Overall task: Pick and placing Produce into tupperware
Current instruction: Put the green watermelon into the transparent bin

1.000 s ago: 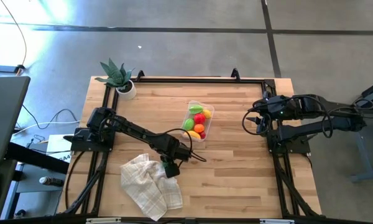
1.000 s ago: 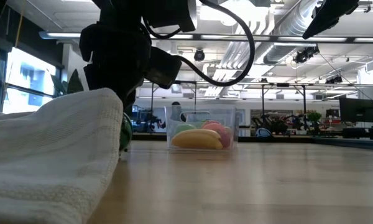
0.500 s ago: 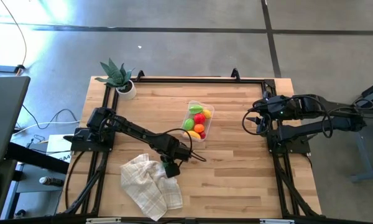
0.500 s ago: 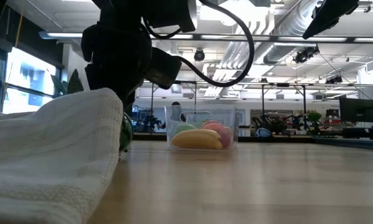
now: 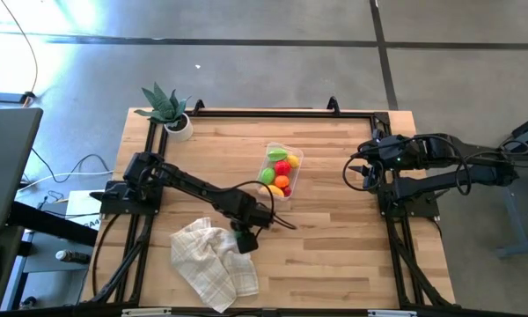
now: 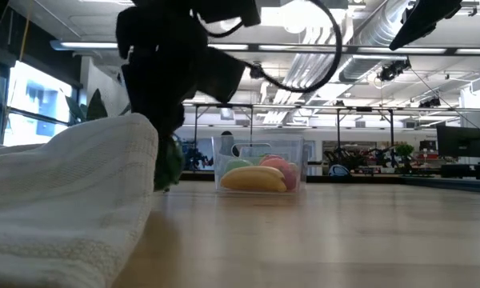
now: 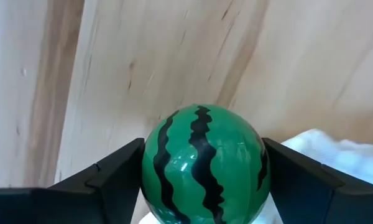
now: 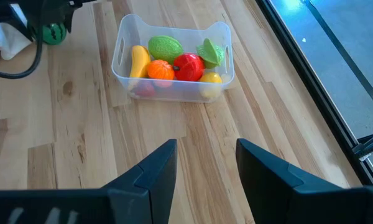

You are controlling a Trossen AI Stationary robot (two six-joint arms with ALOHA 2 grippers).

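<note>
Nearest in the low view: white checked cloth [image 6: 64, 200], heaped at the table's front edge. Just behind its fold, left gripper [image 7: 202, 180] clenched on the striped green melon [image 7: 202, 163], one dark finger [image 7: 115, 177] pressed to each flank, jaws spread wide by the round toy. Melon at the cloth's edge, seemingly lifted just off the wood, though contact with the cloth cannot be told. No long axis to speak of: a ball, stripes running across it between the fingers, so no pointing direction matters.

Farther back, toward the table's middle: clear tupperware tub [image 8: 121, 46], lying away from the melon toward the back and slightly right in the high view, long side slanting roughly front to back. Already inside: yellow banana [image 8: 138, 60], orange ball [image 8: 161, 70], red piece [image 8: 188, 66], green pieces [image 8: 166, 46]. Left arm far nearer to both melon and tub.

Farthest: right gripper [image 8: 205, 165], parked at the table's right edge facing the tub, fingers partly apart, gripping nothing. Likely next: carry melon over the tub, then release.
</note>
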